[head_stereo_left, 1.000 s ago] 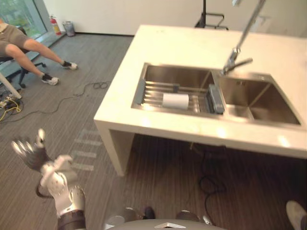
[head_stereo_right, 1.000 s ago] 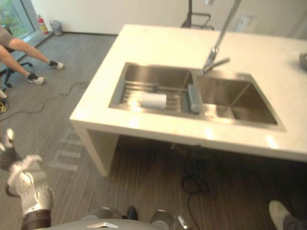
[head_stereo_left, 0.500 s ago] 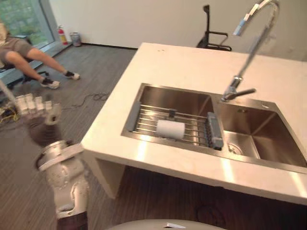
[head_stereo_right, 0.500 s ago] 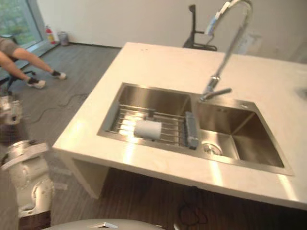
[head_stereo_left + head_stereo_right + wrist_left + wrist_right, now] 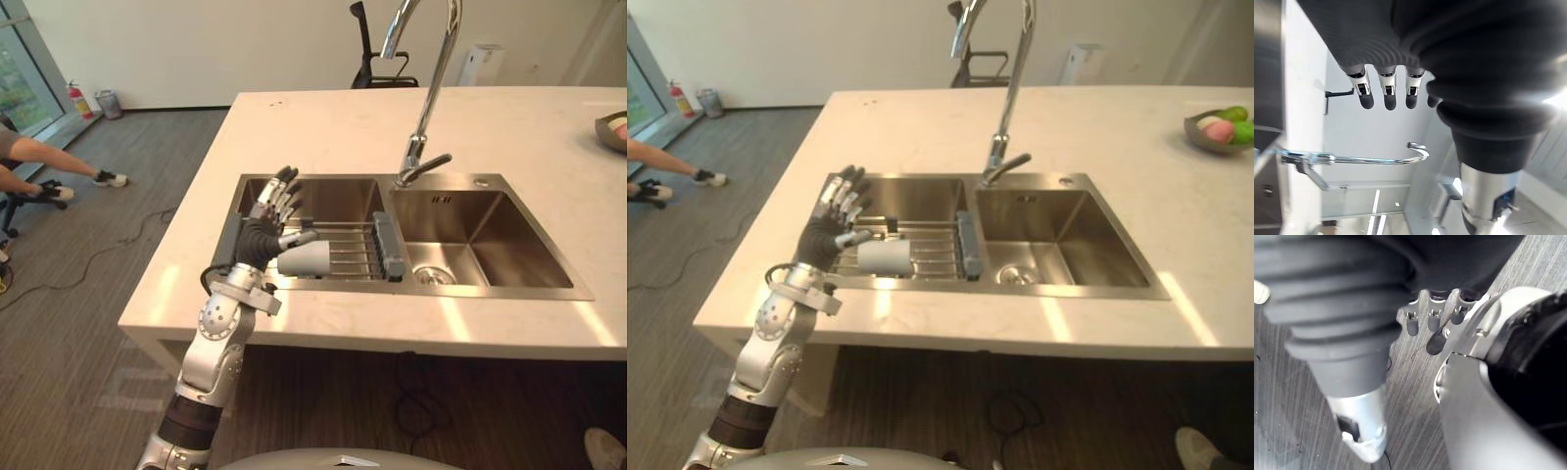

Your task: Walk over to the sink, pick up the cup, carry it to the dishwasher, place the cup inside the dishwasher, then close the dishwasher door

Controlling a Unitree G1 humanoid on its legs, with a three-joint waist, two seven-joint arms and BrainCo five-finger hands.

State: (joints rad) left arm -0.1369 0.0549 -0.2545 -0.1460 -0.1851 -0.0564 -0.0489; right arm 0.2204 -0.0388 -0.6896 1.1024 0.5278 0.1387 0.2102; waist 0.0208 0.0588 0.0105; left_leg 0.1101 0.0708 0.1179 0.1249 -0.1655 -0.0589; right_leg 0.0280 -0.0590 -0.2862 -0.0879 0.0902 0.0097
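Down low, the right hand (image 5: 1434, 322) hangs over the grey striped floor (image 5: 1410, 391), and its fingers are loose and hold nothing. The left hand (image 5: 258, 240) is lifted up over the front left corner of the sink (image 5: 509, 292). Its fingers (image 5: 285, 185) are straight and spread wide, and they hold nothing. Its thumb points toward the cup (image 5: 305, 258) and is very near it, but I cannot tell if they touch. The white cup lies on its side on a wire rack (image 5: 351, 247) in the left bowl of the sink. A grey block (image 5: 392, 245) sits at the right end of the rack. The right bowl of the sink has a round drain (image 5: 430, 275). A tall shiny tap (image 5: 432, 78) bends over the sink from behind. The sink is set in a big white table (image 5: 323, 122). Far to the right on the table is a bowl of fruit (image 5: 1219, 127). Behind the table stands a black chair (image 5: 366, 49). Far to the left, a person's legs (image 5: 44, 157) stretch out over the floor.
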